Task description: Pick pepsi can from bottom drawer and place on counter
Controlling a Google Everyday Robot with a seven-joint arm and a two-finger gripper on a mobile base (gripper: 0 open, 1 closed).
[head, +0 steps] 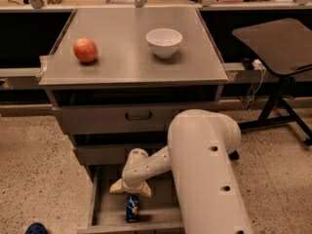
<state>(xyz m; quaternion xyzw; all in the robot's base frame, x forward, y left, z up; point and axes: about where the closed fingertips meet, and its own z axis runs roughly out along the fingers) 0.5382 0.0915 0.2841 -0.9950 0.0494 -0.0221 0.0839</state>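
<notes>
The pepsi can, dark blue, lies in the open bottom drawer near its front edge. My gripper reaches down into the drawer and hangs just above the can, apart from it. Its two tan fingers are spread open with nothing between them. My white arm covers the right part of the drawer. The grey counter is the cabinet's top, above the two upper drawers.
A red apple and a white bowl stand on the counter. The upper drawer with a black handle is closed. A dark side table on a stand is at the right. A blue object lies on the floor at lower left.
</notes>
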